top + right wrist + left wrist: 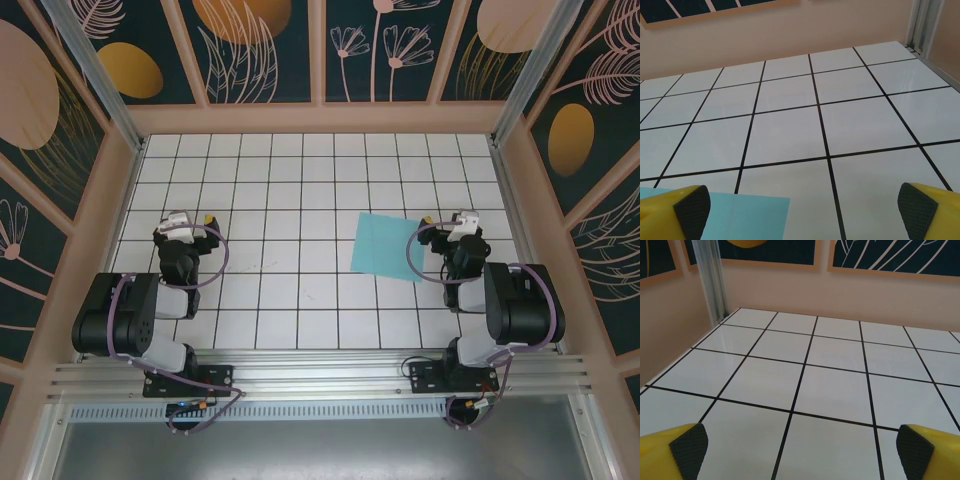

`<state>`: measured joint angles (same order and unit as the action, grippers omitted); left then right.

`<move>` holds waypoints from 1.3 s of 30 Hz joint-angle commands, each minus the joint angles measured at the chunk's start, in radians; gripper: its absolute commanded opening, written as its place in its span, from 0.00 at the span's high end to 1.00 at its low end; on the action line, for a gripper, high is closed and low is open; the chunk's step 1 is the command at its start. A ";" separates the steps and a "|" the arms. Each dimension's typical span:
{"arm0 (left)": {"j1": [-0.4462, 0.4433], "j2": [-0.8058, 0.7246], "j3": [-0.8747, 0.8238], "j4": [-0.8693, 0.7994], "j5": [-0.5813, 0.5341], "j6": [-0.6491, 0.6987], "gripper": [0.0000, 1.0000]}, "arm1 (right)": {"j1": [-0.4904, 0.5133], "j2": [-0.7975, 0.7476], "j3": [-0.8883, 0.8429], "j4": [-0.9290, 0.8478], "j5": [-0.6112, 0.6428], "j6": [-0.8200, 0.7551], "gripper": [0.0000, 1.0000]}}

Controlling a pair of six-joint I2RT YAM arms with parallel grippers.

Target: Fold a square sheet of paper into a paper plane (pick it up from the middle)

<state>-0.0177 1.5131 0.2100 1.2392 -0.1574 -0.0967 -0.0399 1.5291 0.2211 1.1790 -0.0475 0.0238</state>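
Observation:
The square sheet of paper (388, 246) is light turquoise and lies flat on the white grid table, right of centre. Its far corner (747, 217) shows at the bottom left of the right wrist view. My right gripper (449, 222) sits just right of the sheet's right edge, open, with nothing between its yellow fingers (677, 212). My left gripper (190, 220) rests over the left side of the table, far from the sheet, also open and empty; its black pads (689, 450) frame bare tiles. No folds show in the sheet.
The table (300, 180) is white tile with black grid lines, closed in by peach walls and aluminium corner posts (710, 277). Both arm bases stand on the rail at the near edge (320, 375).

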 commanded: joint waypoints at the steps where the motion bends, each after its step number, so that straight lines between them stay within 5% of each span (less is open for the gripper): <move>1: 0.008 0.009 0.017 0.057 0.005 0.016 0.01 | -0.006 0.012 0.018 0.056 -0.018 -0.013 0.01; 26: 0.009 -0.092 -0.053 0.095 -0.004 0.010 0.01 | 0.014 -0.029 0.047 -0.027 0.002 -0.029 0.01; 28: 0.009 -0.177 -0.036 -0.022 -0.015 -0.006 0.01 | 0.024 -0.081 0.095 -0.148 0.032 -0.026 0.01; 34: 0.009 -0.474 0.032 -0.402 -0.031 -0.140 0.01 | 0.024 -0.098 0.598 -1.129 0.073 0.327 0.01; 36: 0.009 -0.524 0.097 -0.573 -0.073 -0.267 0.01 | 0.018 -0.032 0.692 -1.275 -0.149 0.351 0.01; 39: 0.009 -0.558 0.213 -0.885 -0.158 -0.509 0.01 | 0.063 0.014 0.692 -1.268 -0.354 0.420 0.04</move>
<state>-0.0174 0.9817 0.3344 0.7223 -0.2253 -0.3504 -0.0151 1.4815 0.9260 0.2016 -0.1654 0.3107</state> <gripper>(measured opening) 0.987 0.976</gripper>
